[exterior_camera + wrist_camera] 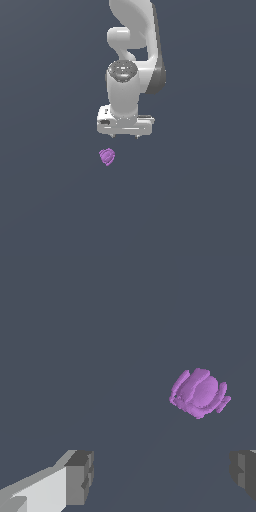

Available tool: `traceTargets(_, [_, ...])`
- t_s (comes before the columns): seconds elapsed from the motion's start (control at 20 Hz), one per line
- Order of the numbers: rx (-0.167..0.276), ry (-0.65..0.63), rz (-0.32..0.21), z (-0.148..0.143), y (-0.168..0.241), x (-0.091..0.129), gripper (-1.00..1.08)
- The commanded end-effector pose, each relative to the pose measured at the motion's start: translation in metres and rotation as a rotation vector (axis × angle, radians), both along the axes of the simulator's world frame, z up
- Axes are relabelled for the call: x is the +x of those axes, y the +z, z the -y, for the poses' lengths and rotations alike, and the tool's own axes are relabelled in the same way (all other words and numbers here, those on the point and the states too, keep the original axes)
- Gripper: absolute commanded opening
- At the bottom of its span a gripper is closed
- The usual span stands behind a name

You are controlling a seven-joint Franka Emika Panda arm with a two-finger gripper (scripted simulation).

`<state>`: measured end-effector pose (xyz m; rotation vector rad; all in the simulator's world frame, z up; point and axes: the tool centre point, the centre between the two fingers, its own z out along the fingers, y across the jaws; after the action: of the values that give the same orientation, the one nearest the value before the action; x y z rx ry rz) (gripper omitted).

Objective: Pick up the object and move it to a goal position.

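**Q:** Gripper (pixel 125 135) first: what state is it in?

**A:** Spread wide and holding nothing. In the wrist view the two grey fingertips (pixel 80 476) sit at opposite edges of the picture with bare floor between them. In the exterior view only short stubs show under the white hand, pointing down.

**Q:** And the object (pixel 107 156)?

**A:** It lies on the plain dark floor (pixel 50 200), apart from the gripper. Nothing touches it. It is small, purple, lumpy and ridged, much smaller than the hand above it.

**Q:** Which way does it lie from the gripper?

**A:** That is the whole question for the next move. In the exterior view it sits below the hand and a little toward the exterior view's left, roughly under the hand's left end and not under its middle. The wrist view agrees: the object (pixel 200 392) is off the line between the fingertips, ahead of them and closer to one finger than the other.

**Q:** Does it have a long axis to line up with?

**A:** Hardly. It reads as roundish, so I judge wrist turn matters less than centring.

**Q:** So where does the task stand?

**A:** At the approach, I'd say; the pick is not yet made. The gripper likely needs a sideways shift to bring the object midway between the fingers, then a descent. No goal marker shows in either view, so I cannot tell where it must go.
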<state>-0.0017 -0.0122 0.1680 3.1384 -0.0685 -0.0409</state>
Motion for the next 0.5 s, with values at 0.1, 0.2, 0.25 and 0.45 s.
traceTargets(0.1, [0.001,0.005,-0.001,-0.002,0.001,0.000,1.00])
traceTargets(0.2, [0.004,0.021,-0.002,-0.008,0.003,-0.002,1.00])
traceTargets(0.25, [0.006,0.033,-0.004,-0.013,0.004,-0.003,1.00])
traceTargets(0.45, [0.012,0.062,-0.007,-0.024,0.008,-0.006,1.00])
